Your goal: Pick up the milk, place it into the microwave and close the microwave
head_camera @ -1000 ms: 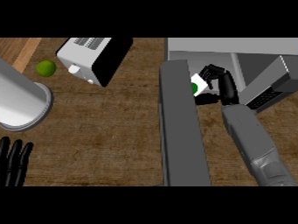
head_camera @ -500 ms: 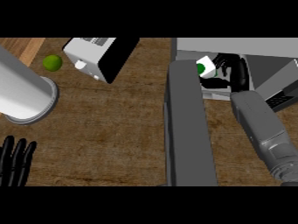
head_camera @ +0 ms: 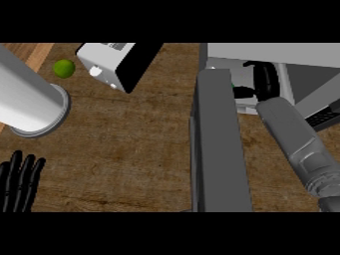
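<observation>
While the right hand (head_camera: 264, 79) reaches inside the open microwave (head_camera: 305, 74), its fingers are off the milk (head_camera: 240, 92), which sits within the cavity beside the door (head_camera: 218, 144). The left hand (head_camera: 14, 182) rests low on the surface (head_camera: 128, 149), fingers straight and apart.

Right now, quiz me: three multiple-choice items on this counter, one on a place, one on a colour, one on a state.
1. Where does the left hand show?
A. lower left, on the counter
B. inside the microwave
C. on the toaster

2. What colour is the small round fruit by the toaster?
A. red
B. green
C. orange

3. How stands the microwave door?
A. shut
B. removed
C. open

Key: 1 A, fingers straight near the lower left edge. 2 B, it is green. 3 C, the right hand reaches into the microwave past it.
</observation>
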### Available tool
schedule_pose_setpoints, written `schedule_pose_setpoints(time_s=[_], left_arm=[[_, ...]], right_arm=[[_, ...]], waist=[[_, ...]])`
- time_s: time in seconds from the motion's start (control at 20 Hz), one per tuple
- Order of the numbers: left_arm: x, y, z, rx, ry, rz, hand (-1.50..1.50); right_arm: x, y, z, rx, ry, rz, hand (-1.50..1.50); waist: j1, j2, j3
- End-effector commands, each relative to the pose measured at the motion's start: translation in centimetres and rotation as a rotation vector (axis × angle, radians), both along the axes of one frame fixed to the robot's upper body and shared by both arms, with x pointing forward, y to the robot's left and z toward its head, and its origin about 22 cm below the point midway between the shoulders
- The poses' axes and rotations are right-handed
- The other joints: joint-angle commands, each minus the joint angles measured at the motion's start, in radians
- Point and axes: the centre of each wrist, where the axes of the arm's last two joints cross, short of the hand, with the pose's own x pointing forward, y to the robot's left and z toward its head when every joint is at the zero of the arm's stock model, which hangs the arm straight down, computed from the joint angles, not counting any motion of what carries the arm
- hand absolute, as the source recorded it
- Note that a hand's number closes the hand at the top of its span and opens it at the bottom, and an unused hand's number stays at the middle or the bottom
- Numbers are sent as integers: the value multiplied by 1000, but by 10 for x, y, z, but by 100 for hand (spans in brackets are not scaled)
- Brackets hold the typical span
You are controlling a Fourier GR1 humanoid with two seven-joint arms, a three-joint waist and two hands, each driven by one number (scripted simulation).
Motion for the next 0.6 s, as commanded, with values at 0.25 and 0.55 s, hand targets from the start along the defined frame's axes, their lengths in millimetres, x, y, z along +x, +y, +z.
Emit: schedule_pose_setpoints(time_s=[0.25, 0.55], left_arm=[[-1, 0, 2, 34, 3, -15, -150], [-3, -5, -6, 44, 0, -16, -150]], right_arm=[[2, 16, 1, -22, 73, 85, -150], [7, 19, 11, 33, 17, 43, -150]], waist=[[2, 2, 1], [-2, -1, 1]])
